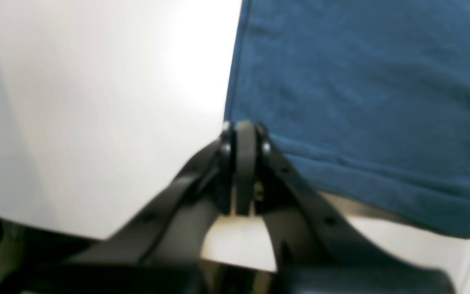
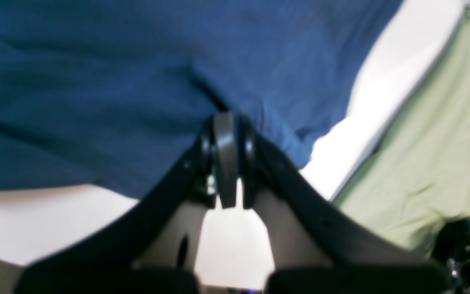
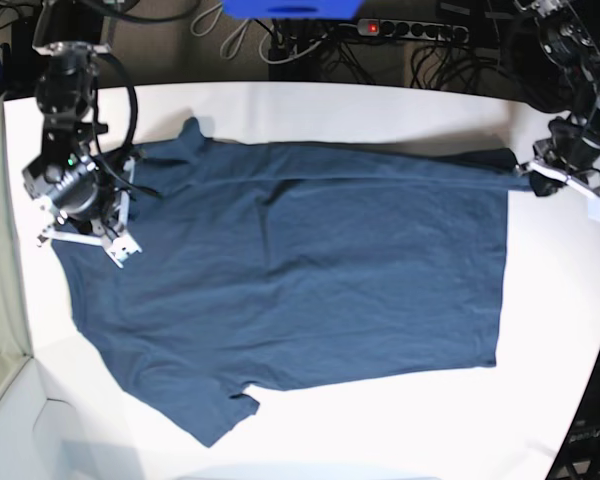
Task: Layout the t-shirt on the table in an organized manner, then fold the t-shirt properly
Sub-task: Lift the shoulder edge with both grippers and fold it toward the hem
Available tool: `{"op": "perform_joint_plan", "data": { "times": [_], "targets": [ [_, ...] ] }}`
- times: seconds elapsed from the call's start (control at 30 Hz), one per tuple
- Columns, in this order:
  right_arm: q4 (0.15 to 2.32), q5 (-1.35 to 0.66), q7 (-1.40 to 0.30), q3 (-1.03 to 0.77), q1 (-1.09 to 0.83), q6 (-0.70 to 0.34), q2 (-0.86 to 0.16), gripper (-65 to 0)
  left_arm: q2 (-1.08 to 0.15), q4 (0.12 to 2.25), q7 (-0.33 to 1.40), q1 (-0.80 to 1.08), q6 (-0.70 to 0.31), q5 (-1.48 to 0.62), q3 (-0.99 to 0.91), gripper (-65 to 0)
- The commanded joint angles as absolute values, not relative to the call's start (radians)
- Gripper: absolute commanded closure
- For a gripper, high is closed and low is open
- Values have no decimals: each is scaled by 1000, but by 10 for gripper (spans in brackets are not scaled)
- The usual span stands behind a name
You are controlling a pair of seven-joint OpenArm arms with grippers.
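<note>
Shirt position: t-shirt (image 3: 310,290) lies spread across the table (image 3: 380,110), collar end left, hem right
Far edge: lifted taut between both arms
Left gripper (image 1: 245,126): jaws pressed together, pinching the far hem corner, right side of base view
Right gripper (image 2: 227,118): jaws pressed together, pinching cloth near the collar, left side

No lettering, label, brand, number or sign is showing legibly in any view; the t-shirt (image 3: 310,270) is lying plain, and the table (image 3: 380,110) is carrying no marking.
</note>
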State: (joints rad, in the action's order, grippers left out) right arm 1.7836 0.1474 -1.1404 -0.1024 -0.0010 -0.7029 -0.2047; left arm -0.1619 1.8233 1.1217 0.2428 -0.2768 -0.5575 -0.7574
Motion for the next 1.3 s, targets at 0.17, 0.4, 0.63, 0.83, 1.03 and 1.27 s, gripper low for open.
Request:
{"op": "perform_joint_plan", "data": {
  "times": [0.17, 0.4, 0.63, 0.83, 1.03, 1.27],
  "targets": [
    [1695, 147, -1089, -113, 90, -698, -245, 0, -197, 1791, 1106, 216, -275, -567, -765, -2],
    [1678, 148, -1076, -120, 122, -698, -278, 0, -222, 1847, 1112, 208, -275, -576, -765, -2],
    [1659, 148, -1073, -193, 153, -698, -280, 0, -223, 1873, 1116, 206, -275, -576, -762, -2],
    [1583, 148, -1018, -191, 159, -698, -280, 0, -217, 1860, 1109, 196, -275, -567, -760, -2],
    [1515, 148, -978, -188, 188, -698, -277, 0, -217, 1801, 1107, 168, -275, -567, -760, -2],
    [1489, 148, -977, -188, 231, -698, -277, 0, -217, 1629, 1107, 101, -275, -567, -757, -2]
  ]
}}
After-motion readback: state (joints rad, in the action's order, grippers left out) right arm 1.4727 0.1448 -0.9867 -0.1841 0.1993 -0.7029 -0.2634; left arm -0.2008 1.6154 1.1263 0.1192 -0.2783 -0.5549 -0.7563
